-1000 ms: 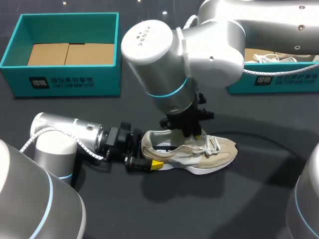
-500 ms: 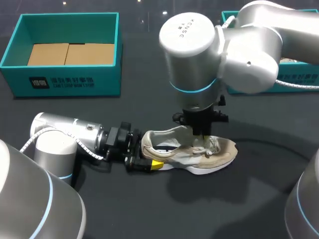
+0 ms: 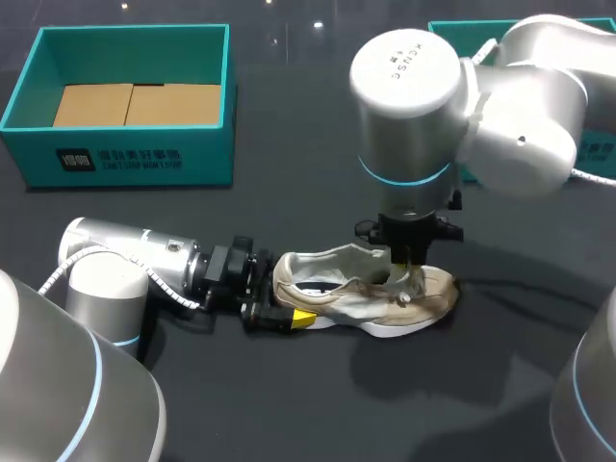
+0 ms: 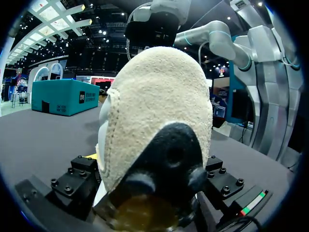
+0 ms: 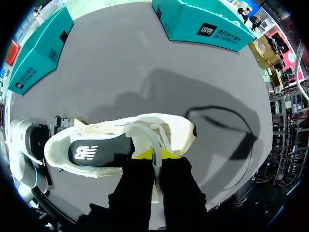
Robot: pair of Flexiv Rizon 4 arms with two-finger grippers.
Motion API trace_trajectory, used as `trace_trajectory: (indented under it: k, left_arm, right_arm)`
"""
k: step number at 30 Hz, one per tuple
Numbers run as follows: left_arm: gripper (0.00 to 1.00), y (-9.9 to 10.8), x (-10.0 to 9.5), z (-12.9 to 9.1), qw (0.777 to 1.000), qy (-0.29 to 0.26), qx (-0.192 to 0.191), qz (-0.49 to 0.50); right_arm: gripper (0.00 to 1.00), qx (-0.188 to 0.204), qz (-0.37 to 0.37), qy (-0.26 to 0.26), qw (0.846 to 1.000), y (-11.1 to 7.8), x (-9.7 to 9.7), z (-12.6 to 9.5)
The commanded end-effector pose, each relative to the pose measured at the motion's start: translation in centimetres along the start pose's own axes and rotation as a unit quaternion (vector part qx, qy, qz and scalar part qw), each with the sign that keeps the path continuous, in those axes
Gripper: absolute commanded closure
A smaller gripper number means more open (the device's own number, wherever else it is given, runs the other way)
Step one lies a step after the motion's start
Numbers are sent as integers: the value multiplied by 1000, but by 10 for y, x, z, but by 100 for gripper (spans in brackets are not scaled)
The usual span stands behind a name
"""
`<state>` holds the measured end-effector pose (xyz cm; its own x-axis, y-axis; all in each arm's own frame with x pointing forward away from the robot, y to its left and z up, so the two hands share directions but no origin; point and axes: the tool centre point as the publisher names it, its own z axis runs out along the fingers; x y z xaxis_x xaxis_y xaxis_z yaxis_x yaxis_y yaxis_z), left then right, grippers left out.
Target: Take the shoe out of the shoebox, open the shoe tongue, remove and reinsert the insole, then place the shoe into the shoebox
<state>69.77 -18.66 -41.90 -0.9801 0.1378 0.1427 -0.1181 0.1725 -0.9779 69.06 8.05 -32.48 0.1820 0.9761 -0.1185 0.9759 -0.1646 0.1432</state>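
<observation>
Head view: the shoe (image 3: 366, 294) lies just 6 o'clock of centre, with the shoebox (image 3: 125, 164) at 10 o'clock. My left gripper (image 3: 279, 308) clamps the stiff heel. My right gripper (image 3: 406, 276) pinches the tongue (image 5: 153, 137), which I judge soft, light and floppy, so I should pull gently.

You will find the shoe (image 3: 361, 298) on the table (image 3: 289, 404), front of centre, toe to the right. The left gripper (image 3: 289, 314) is at its heel, and the right gripper (image 3: 409, 274) is over its tongue. The left box (image 3: 125, 159) lies behind on the left, the right box (image 3: 599, 154) behind on the right.
</observation>
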Motion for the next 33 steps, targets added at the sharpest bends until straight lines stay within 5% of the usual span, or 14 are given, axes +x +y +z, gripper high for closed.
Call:
trace_trajectory:
  k: [1,19,21,25,33]
  left_arm:
    - [100,3,1,-1,1000,-1,1,0]
    - [100,3,1,-1,1000,-1,1,0]
    - [100,3,1,-1,1000,-1,1,0]
    - [100,3,1,-1,1000,-1,1,0]
    - [100,3,1,-1,1000,-1,1,0]
  right_arm:
    - [100,1,-8,75,997,0,-25,13]
    - [100,25,2,82,996,7,-41,36]
    - [93,31,5,76,997,7,-42,38]
    - [62,31,7,65,997,7,-44,33]
    - [59,26,8,34,999,9,-45,23]
